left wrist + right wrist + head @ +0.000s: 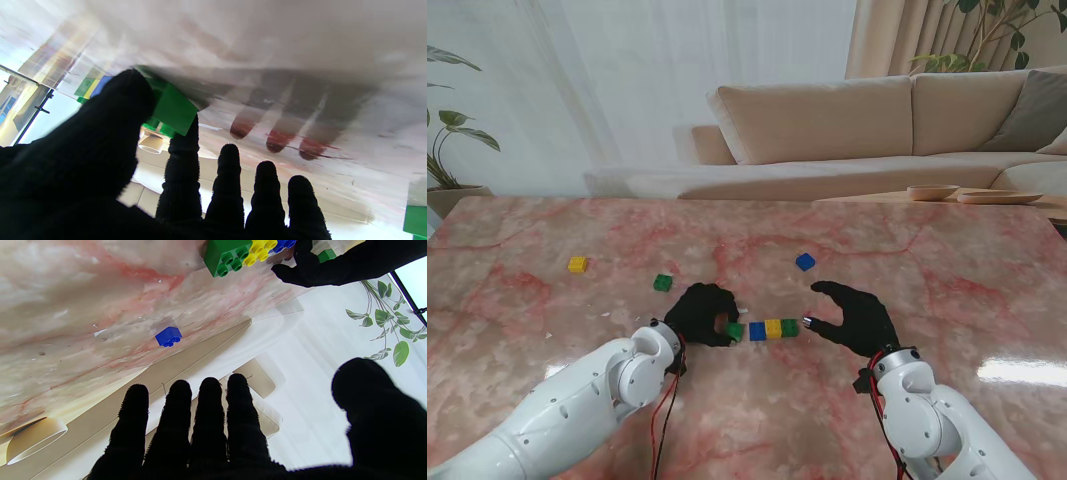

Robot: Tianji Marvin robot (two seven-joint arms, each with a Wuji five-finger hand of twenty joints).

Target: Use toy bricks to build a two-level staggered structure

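Observation:
A row of three bricks, blue (757,331), yellow (773,328) and green (789,327), lies on the marble table (927,270) between my hands. My left hand (701,313) is part open, with a green brick (734,330) at its thumb just left of the row's blue end; that green brick (171,110) is close up in the left wrist view. My right hand (855,318) is open, fingers spread, just right of the row's green end. The right wrist view has the row's green brick (227,255) and yellow brick (258,250).
Loose bricks lie farther from me: a yellow one (577,264) at the left, a green one (662,283) and a blue one (805,262), the blue brick (168,336) also in the right wrist view. A sofa (847,120) stands beyond the table's far edge.

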